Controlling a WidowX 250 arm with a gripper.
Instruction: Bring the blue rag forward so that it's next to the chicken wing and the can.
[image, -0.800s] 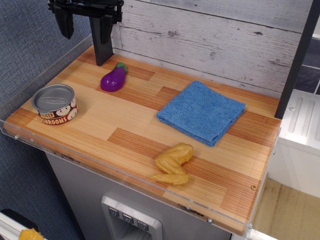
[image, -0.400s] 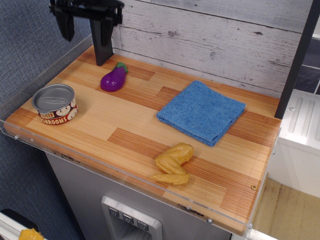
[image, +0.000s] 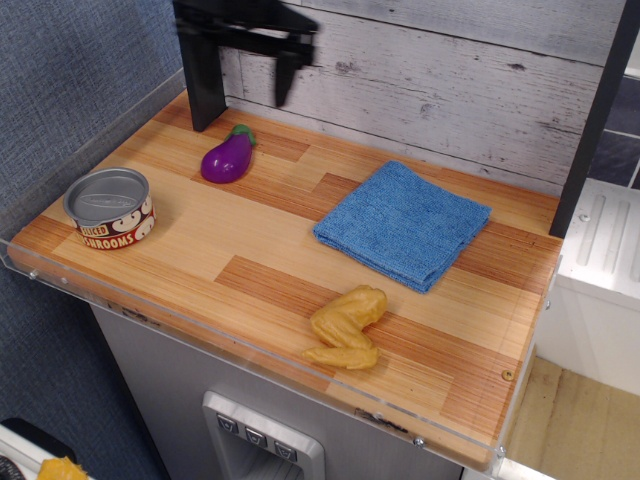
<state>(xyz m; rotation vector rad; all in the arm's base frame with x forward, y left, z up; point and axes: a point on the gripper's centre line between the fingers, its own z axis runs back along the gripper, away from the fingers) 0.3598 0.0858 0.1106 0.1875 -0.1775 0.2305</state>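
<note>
The blue rag (image: 403, 224) is lying flat and folded on the right half of the desk (image: 240, 265), toward the back, close to the whitewashed plank wall (image: 430, 80). Its sides are facing roughly toward the wall, the right edge, the front and the middle of the desk, so it is sitting roughly square with the desk. Nothing is touching it.

The chicken wing (image: 348, 328) is resting in front of the rag, near the front edge, apart from the cloth with a strip of bare wood showing between them. The can (image: 110, 208) is standing upright at the left front corner, well apart from both the rag and the wing, its grey lid facing up and its red label partly readable. A purple toy eggplant (image: 227, 157) is lying between the can and the back wall, left of the rag.

The claw (image: 242, 60) is hanging above the back left part of the desk, over the area just behind the eggplant. Its two dark fingers are pointing down with a wide gap between them, so it is standing open and holding nothing. It is well apart from the rag.
</note>
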